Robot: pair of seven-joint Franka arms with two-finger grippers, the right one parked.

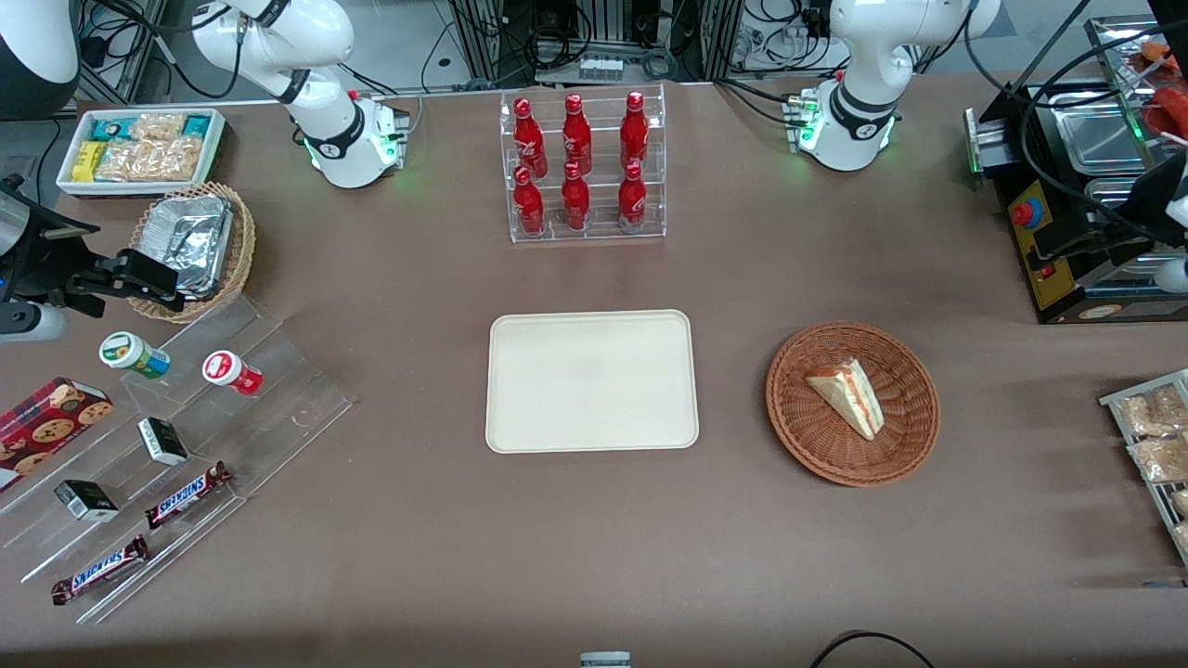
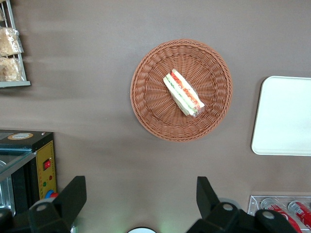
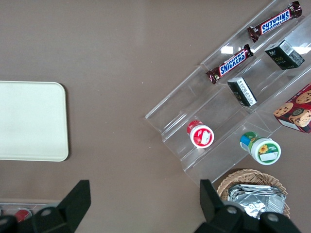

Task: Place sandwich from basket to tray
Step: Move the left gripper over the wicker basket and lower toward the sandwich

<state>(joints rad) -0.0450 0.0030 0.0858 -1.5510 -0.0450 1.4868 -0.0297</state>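
The sandwich (image 1: 846,394) lies on its side in the reddish-brown wicker basket (image 1: 789,417), toward the working arm's end of the table. The cream-white tray (image 1: 591,380) lies flat and bare beside the basket, at the table's middle. In the left wrist view my gripper (image 2: 141,194) hangs high above the table, open and empty, its two dark fingers (image 2: 73,194) wide apart. The sandwich (image 2: 183,92) and the basket (image 2: 146,107) show well below it and apart from it, with part of the tray (image 2: 284,116) beside them. The tray (image 3: 29,121) also shows in the right wrist view.
A clear rack of red bottles (image 1: 583,167) stands farther from the front camera than the tray. A black machine with a yellow panel (image 1: 1039,246) and steel pans stands near the basket. A wire rack of snack packets (image 1: 1151,436) sits at the table's edge.
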